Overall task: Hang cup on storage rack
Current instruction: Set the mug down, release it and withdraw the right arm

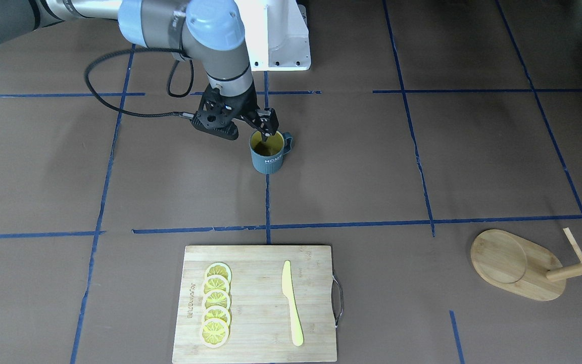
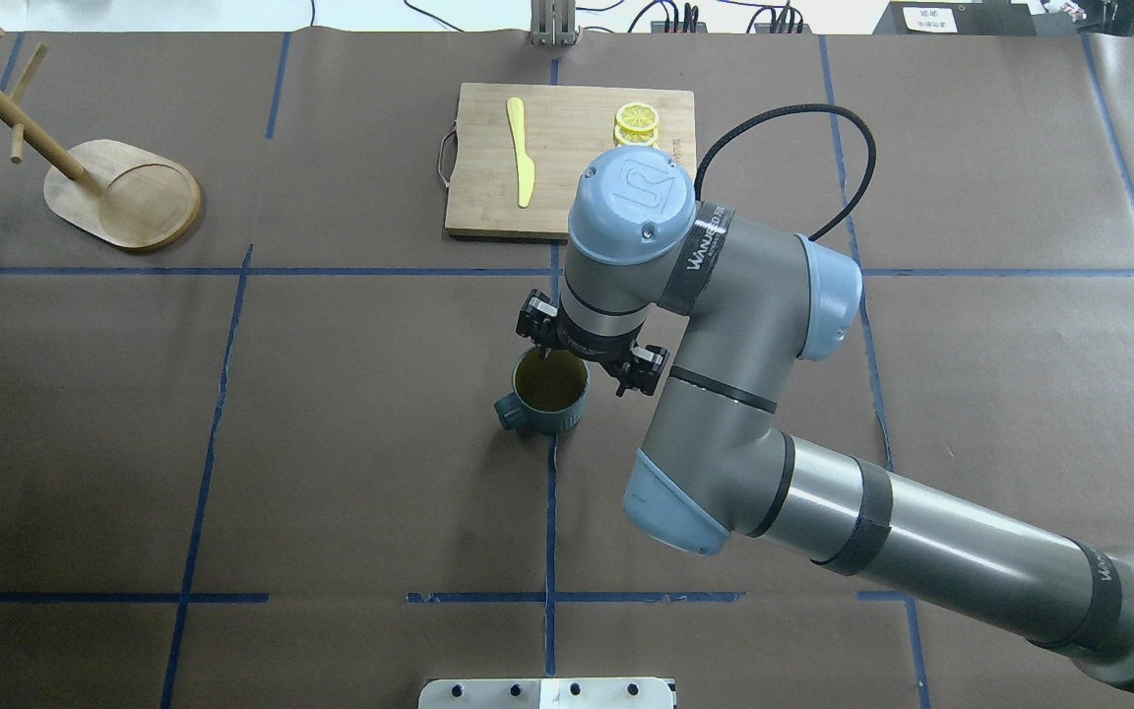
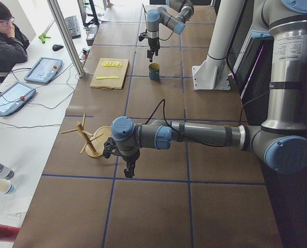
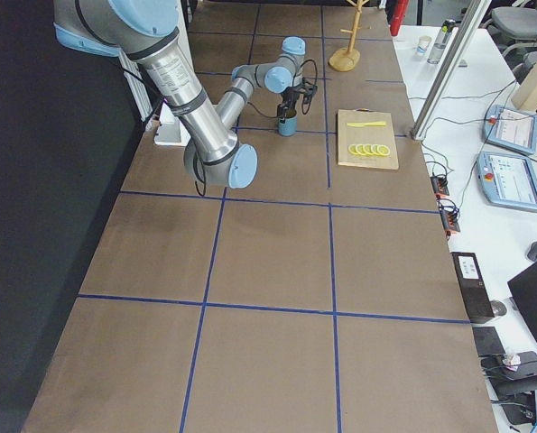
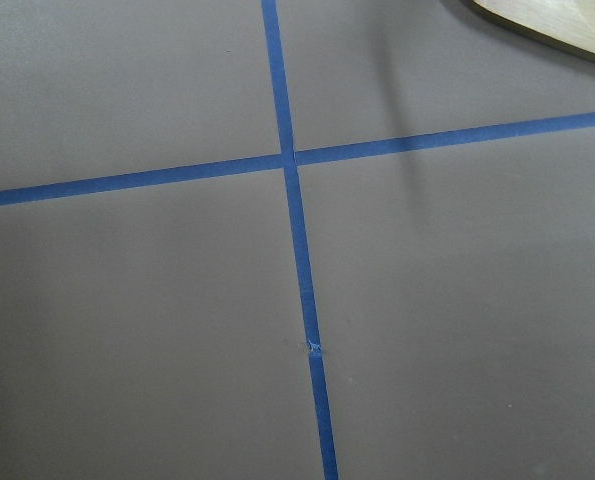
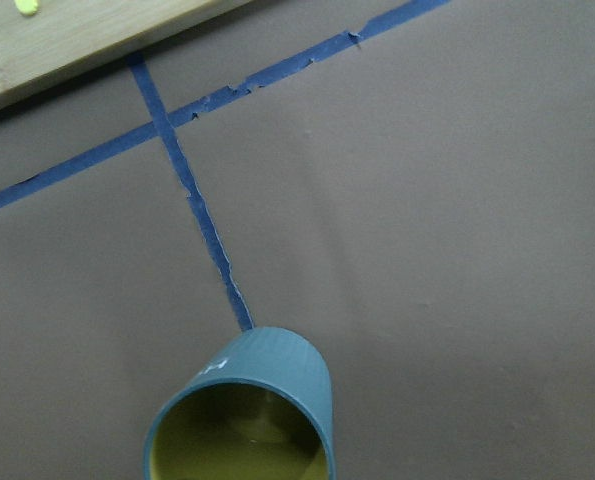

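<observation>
Cup (image 6: pixel 242 420) upright on desk (image 6: pixel 457 250), close under right wrist camera; right fingers (image 1: pixel 270 121), seen only from outside, at its rim, open. By rack (image 3: pixel 89 139), left fingers (image 3: pixel 127 173): likewise open.

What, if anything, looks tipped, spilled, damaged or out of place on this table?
Nothing is tipped or spilled: the cup stands upright, the storage rack stands on its base, and the lemon slices lie in a row on the cutting board. The only flaw: ragged, torn blue tape near the cup.
</observation>
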### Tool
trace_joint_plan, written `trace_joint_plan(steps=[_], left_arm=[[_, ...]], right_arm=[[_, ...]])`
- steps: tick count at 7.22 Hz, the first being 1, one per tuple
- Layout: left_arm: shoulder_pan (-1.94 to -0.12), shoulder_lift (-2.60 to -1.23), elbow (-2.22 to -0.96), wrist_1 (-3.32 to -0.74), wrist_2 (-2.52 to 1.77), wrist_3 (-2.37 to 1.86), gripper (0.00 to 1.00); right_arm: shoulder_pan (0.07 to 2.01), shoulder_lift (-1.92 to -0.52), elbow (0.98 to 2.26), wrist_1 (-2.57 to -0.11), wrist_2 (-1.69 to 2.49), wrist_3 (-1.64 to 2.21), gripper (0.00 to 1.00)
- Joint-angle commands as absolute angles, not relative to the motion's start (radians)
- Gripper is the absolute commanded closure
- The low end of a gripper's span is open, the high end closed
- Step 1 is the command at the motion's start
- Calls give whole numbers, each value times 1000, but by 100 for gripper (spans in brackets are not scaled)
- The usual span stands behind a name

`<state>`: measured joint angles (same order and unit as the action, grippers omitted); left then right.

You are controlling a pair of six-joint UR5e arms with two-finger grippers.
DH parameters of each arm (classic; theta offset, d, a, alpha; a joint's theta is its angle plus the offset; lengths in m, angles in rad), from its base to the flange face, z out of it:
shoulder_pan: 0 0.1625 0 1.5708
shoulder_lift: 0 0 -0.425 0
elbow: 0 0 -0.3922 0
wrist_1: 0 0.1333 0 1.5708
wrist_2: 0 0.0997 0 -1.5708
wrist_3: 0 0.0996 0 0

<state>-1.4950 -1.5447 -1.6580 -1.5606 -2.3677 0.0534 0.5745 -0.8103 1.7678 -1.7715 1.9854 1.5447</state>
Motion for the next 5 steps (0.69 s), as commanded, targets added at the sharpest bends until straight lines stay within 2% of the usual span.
trace_joint_plan(steps=[1, 5], left_arm=[[-1496, -1543, -1658, -1560, -2364, 52, 0], [-1496, -1505, -1667, -1557, -2356, 55, 0]], right_arm=[[679, -886, 1865, -1850, 2044, 1349, 0], [1038, -1200, 1879, -1841, 2233, 697, 0]])
